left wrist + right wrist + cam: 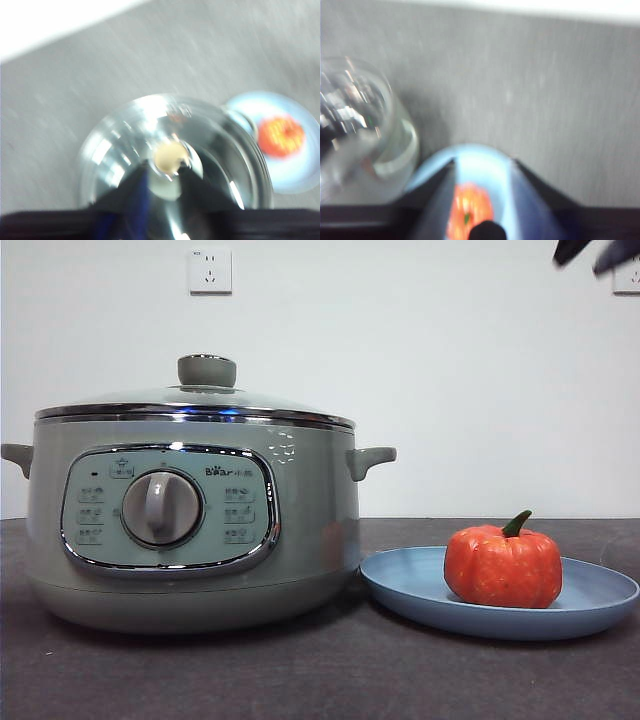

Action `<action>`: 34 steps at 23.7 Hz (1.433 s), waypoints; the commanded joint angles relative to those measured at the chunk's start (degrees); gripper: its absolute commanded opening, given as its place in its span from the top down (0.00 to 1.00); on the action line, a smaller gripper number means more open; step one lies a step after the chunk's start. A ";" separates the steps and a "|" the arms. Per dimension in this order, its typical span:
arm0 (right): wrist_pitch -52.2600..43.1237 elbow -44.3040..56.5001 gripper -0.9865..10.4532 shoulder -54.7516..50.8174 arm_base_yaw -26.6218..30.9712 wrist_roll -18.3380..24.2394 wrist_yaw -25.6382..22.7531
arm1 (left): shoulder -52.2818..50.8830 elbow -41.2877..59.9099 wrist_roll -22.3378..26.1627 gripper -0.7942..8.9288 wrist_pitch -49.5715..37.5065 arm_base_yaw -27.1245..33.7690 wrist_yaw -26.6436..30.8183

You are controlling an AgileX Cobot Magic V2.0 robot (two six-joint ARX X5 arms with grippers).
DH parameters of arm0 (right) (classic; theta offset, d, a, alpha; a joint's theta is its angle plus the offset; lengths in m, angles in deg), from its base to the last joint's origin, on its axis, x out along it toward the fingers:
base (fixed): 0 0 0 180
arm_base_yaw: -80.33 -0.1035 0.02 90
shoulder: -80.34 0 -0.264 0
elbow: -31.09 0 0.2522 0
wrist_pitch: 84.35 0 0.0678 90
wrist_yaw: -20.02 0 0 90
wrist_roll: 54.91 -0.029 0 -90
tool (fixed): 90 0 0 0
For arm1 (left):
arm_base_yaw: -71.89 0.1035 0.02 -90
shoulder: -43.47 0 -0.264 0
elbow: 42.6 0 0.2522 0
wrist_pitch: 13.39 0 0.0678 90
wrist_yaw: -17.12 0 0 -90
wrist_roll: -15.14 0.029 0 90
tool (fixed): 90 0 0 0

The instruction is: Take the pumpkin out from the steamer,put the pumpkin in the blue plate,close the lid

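- On the dark table (300, 680), the steamer (190, 530) sits with the lid (200, 400) closed on its chrome rim, the pale green knob (207, 370) upright on top.
- Just beside it lies the blue plate (400, 585); plate rim and steamer base look close to touching.
- The pumpkin (503, 565) rests upright on the plate, green stem up.
- Left pincer (162, 172): hangs above the lid, jaws apart on either side of the knob in the blurred wrist view, gripping nothing.
- Right pincer (482, 170): above the plate, jaws partly open and empty, pumpkin seen between them below.
- Front view: two dark tips (597, 252) at the top corner, above the plate; which arm they belong to is unclear.
- White wall socket (210, 270) behind the steamer.
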State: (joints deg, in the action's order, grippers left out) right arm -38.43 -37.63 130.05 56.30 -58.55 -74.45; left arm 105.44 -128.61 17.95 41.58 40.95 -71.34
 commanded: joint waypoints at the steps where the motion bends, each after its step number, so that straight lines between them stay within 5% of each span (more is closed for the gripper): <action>1: -5.84 4.39 0.93 -5.27 -0.74 0.92 0.09 | -4.63 6.10 0.15 0.93 -5.01 -0.24 0.52; 8: -19.10 23.30 0.93 -20.98 -2.89 -0.87 0.00 | -22.56 30.71 -1.79 0.93 -20.52 -0.24 3.89; 14: -16.61 23.50 0.93 -21.00 -2.89 -4.22 -6.14 | -23.50 30.75 -5.42 0.92 -10.84 -0.22 2.82; 27: -16.52 23.50 0.93 -20.85 -2.78 -4.22 -6.45 | -23.91 30.75 -5.53 0.92 -5.64 -0.22 2.75; 34: -16.41 23.50 0.93 -20.85 -2.71 -4.22 -6.43 | -38.42 32.06 -1.55 0.92 -5.33 6.97 3.78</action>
State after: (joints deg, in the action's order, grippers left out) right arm -54.58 -14.35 109.27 53.57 -62.09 -80.70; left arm 69.42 -97.60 15.35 37.52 46.55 -67.47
